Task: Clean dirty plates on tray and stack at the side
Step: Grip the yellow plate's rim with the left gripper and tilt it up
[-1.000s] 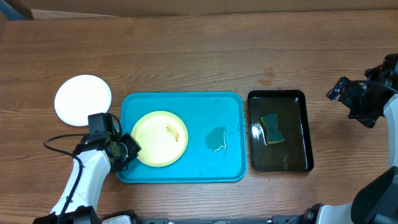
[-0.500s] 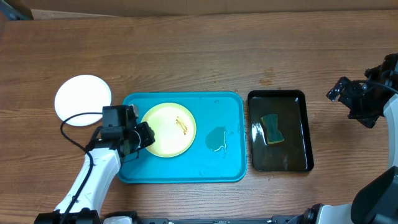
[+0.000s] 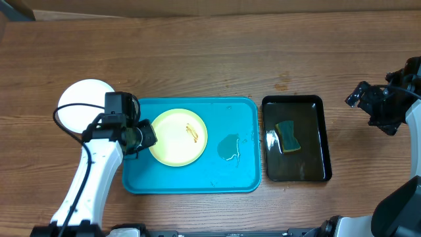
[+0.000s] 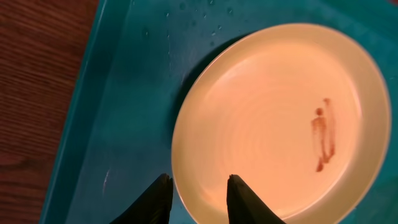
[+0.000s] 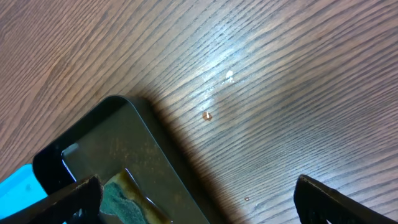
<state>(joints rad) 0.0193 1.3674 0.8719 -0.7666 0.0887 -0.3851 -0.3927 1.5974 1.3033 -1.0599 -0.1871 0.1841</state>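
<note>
Here, pale yellow plate [image 3: 177, 137], orange-brown smear [image 4: 323, 134]

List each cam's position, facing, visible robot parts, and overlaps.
Overhead: fixed above the table, facing straight down at tray, yellow plate, white plate, black tray; left arm, right arm show.
Left wrist: on left arm, facing down at the yellow plate's rim; left pincer shows, tips parted.
Right wrist: on right arm, facing down at table and the black tray's corner; right pincer shows, tips spread wide.
Shared: overhead and left wrist see the plate's smear; overhead and right wrist, the sponge.
</note>
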